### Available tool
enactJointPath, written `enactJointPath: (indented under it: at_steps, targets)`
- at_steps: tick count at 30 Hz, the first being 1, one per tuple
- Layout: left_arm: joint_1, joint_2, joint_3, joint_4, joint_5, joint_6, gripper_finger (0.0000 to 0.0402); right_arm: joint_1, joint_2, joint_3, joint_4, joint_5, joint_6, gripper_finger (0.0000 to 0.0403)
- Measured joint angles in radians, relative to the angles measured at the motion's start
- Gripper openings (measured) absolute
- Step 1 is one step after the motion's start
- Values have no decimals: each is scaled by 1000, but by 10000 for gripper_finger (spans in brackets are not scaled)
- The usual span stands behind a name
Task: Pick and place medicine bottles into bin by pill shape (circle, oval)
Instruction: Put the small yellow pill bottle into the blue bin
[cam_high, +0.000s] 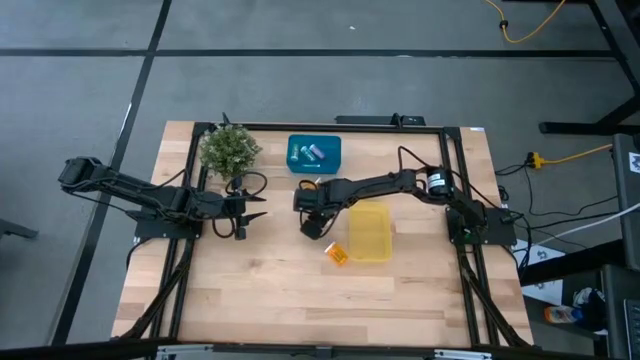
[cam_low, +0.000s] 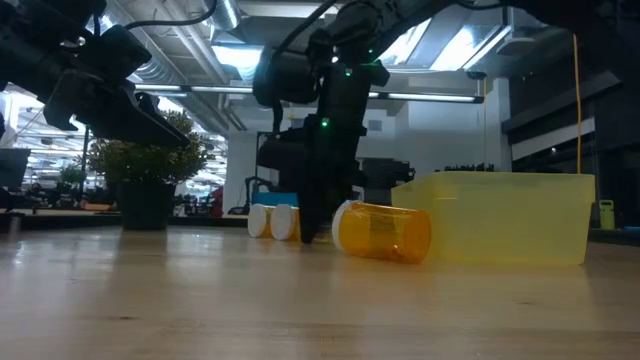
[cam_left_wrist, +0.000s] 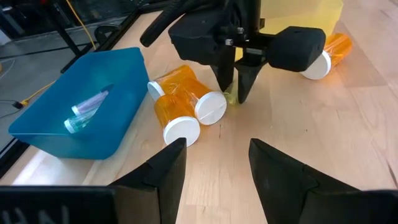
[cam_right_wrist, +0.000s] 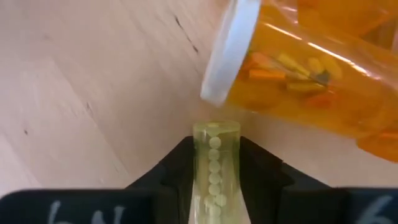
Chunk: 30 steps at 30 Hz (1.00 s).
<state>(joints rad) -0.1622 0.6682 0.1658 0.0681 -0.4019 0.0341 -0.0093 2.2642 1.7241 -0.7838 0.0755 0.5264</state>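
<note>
My right gripper (cam_left_wrist: 235, 93) stands fingers-down at mid-table, shut on a tiny pale green bottle (cam_right_wrist: 215, 168) with round pills showing through its wall. Three orange bottles with white caps (cam_left_wrist: 181, 107) lie on their sides on the wood right beside it. A fourth orange bottle (cam_high: 336, 253) lies on its side by the yellow bin (cam_high: 368, 232). The blue bin (cam_high: 315, 153) holds a few small pale bottles (cam_left_wrist: 87, 109). My left gripper (cam_left_wrist: 214, 168) is open and empty to the left of these, pointing at them. My right gripper pinches the pale green bottle by its two side walls (cam_right_wrist: 216, 146) between its two fingers. The fingers come from above, pointing down, and lie along the bottle. The bottle's lower end (cam_left_wrist: 231, 97) is at the table top; whether it touches the wood I cannot tell.
A potted plant (cam_high: 230, 150) stands at the far left of the work area, near the left arm. The yellow bin's wall stands close to the right of my right gripper. Bare wood lies toward the table's near edge (cam_high: 300, 300).
</note>
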Motion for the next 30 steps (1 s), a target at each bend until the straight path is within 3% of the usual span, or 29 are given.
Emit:
enactJointPath:
  at_steps: [5,10,25,30]
  targets:
    - [0,0,0,0,0,0,169,24,3,38,17,5,25,112]
    - [0,0,0,0,0,0,169,57,3,132,6,17,-56,104]
    - [0,0,0,0,0,0,169,56,-1,375,-59,452,-220,112]
    - [0,0,0,0,0,0,169,17,-3,389,-43,482,-277,113]
